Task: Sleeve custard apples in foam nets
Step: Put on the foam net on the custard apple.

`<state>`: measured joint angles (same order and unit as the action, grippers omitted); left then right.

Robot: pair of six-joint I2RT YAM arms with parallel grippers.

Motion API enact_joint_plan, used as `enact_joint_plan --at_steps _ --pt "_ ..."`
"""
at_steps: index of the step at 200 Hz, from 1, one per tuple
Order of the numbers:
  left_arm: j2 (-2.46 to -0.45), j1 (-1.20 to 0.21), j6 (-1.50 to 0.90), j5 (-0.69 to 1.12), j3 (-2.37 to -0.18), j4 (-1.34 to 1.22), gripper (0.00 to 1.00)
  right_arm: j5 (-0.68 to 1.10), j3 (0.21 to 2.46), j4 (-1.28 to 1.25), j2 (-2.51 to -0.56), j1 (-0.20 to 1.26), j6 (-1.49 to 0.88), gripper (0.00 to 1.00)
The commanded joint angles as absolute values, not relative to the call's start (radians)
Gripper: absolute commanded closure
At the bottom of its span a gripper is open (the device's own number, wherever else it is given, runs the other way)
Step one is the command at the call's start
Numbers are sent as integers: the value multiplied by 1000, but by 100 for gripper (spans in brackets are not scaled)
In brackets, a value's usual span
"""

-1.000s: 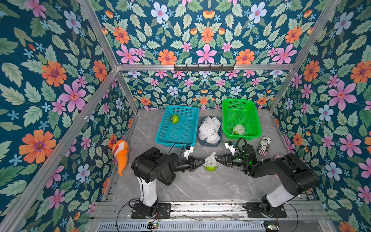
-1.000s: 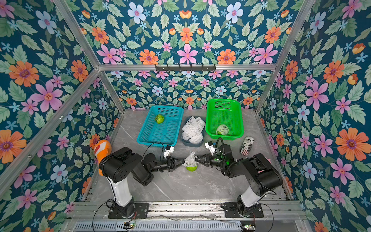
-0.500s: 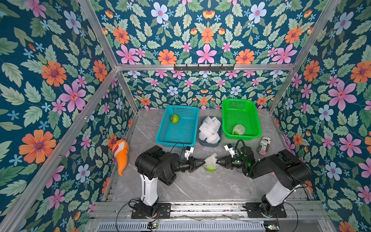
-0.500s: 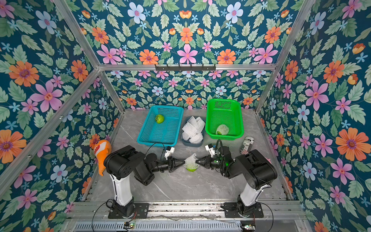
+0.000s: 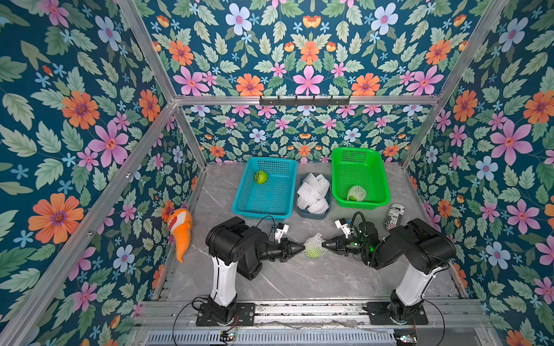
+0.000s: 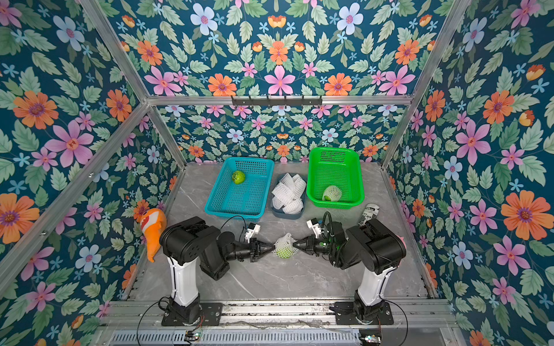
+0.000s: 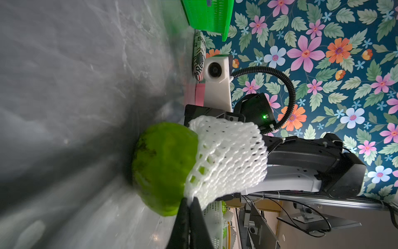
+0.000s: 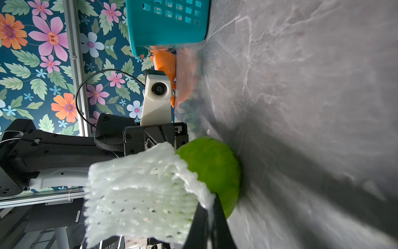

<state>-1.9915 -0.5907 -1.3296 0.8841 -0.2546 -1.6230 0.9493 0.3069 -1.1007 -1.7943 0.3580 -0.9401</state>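
Since one second ago both arms have drawn their upper links up and inward, the right arm more than the left. The sleeve and fruit between them have stayed at the same spot on the grey marbled counter.

Left hand: fingers fully closed, pinching one edge of the white foam mesh net. Right hand: fingers fully closed, pinching the opposite edge of the same net. The two hands face each other with the net stretched between them.

The net sits on top of a bright-green round custard apple, which rests on the counter near its front centre. In both wrist views the mouth of the net overlaps only the top of this fruit. Most of the fruit is bare, and its underside touches the counter.

Along the back wall:
- A teal perforated plastic basket holds one bare custard apple near its far left corner.
- A dark grey tray is filled with spare white foam nets. It stands between the two baskets, just beside both.
- A green perforated plastic basket holds one sleeved custard apple near its front wall.

An orange clownfish plush toy lies at the left edge of the counter. A printed drink can lies at the right, just in front of the green basket.
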Motion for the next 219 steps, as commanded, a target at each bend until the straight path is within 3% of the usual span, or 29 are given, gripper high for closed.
enact_joint_plan --at_steps 1,187,219 --pt "-2001 -592 -1305 906 -247 -1718 100 939 307 -1099 -1794 360 -910 100" --pt "-2094 -623 -1273 910 -255 -1713 100 834 349 -884 -1792 410 -806 100" --pt "-2091 -629 -1256 902 -250 -1696 100 829 340 -887 -1787 417 -785 95"
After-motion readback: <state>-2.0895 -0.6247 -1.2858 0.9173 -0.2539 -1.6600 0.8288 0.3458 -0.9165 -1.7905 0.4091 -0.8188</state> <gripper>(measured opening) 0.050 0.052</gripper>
